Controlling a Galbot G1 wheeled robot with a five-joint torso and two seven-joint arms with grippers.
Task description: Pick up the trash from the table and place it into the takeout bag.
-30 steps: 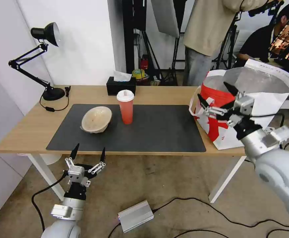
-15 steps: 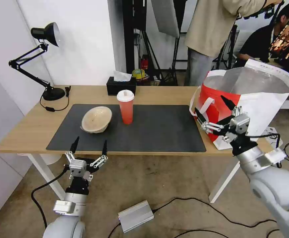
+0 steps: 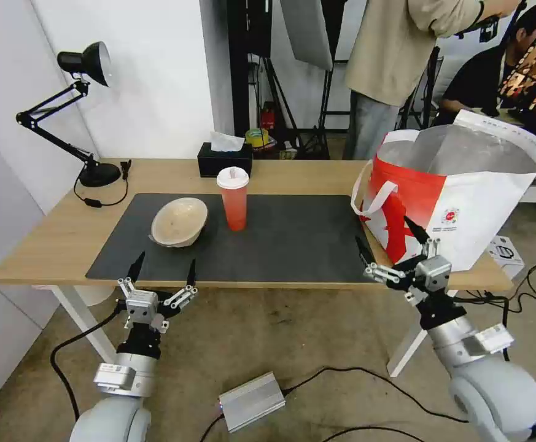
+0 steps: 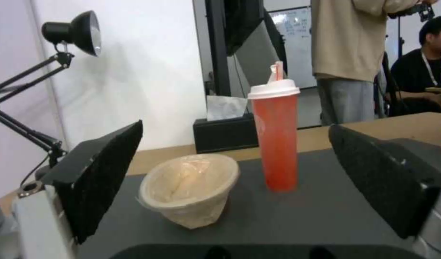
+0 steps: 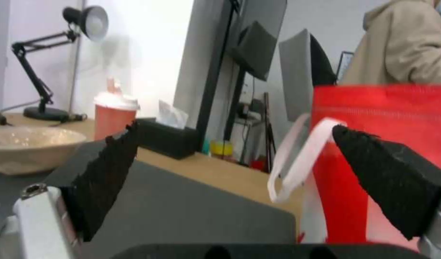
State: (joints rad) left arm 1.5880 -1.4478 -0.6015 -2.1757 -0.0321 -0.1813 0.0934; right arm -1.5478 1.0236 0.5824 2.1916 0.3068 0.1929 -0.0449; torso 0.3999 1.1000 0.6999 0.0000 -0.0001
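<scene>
Behind the wide-spread left tool [image 3: 163,273], beige bowl [image 3: 179,221] beside red cup [image 3: 234,199], tissue box [image 3: 224,159] beyond.

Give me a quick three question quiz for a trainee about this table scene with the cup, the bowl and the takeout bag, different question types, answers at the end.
1. True or false: the red cup stands upright on the dark mat.
2. Multiple choice: the beige bowl is A) inside the takeout bag, B) tilted on the mat beside the cup, C) held by the left gripper.
3. Fill in: the right gripper, open and empty, is at the table's front edge, just in front of the ____.

Key: 1 true. 2 B. 3 takeout bag.
</scene>
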